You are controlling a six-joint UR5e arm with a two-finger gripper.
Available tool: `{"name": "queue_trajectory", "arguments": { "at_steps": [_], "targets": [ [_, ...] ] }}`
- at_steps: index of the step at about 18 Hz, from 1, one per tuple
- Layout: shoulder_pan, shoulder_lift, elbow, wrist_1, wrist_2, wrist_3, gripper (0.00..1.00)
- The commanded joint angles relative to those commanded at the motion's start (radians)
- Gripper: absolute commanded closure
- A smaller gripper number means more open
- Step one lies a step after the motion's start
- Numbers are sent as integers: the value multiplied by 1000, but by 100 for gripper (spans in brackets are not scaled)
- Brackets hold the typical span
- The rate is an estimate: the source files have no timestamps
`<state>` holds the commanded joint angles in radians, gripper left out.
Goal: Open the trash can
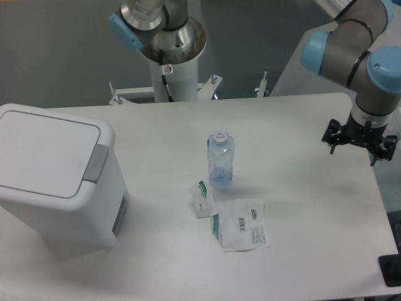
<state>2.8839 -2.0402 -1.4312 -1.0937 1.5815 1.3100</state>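
Bin point(53, 175) stood at the left edge of the white surface point(307, 207), lid down and flat, grey push tab point(96, 163) on the lid's right side, facing the middle of the surface. A dark recess showed low on the bin's right wall.

Claw point(358, 145) hung over the far right of the surface, well apart from the bin, with nothing seen between its fingers (too small and dark to tell whether spread or closed). Arm came in from the upper right corner, grey links with blue caps.

Clear bottle point(220, 160) stood upright near the centre, white cap on. Just in front of it lay a small white-and-green packet point(202, 199), and beside that a larger flat packet point(244, 226) with a barcode label; the two appeared to touch or overlap at their edges.
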Motion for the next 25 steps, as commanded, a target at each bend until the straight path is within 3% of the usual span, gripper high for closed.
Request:
{"name": "queue_trajectory", "arguments": {
  "at_steps": [13, 19, 25],
  "targets": [
    [20, 23, 23, -9, -28, -44, 0],
    [-14, 66, 11, -21, -83, -207, 0],
    [-52, 116, 6, -95, -100, -245, 0]
  ]
}}
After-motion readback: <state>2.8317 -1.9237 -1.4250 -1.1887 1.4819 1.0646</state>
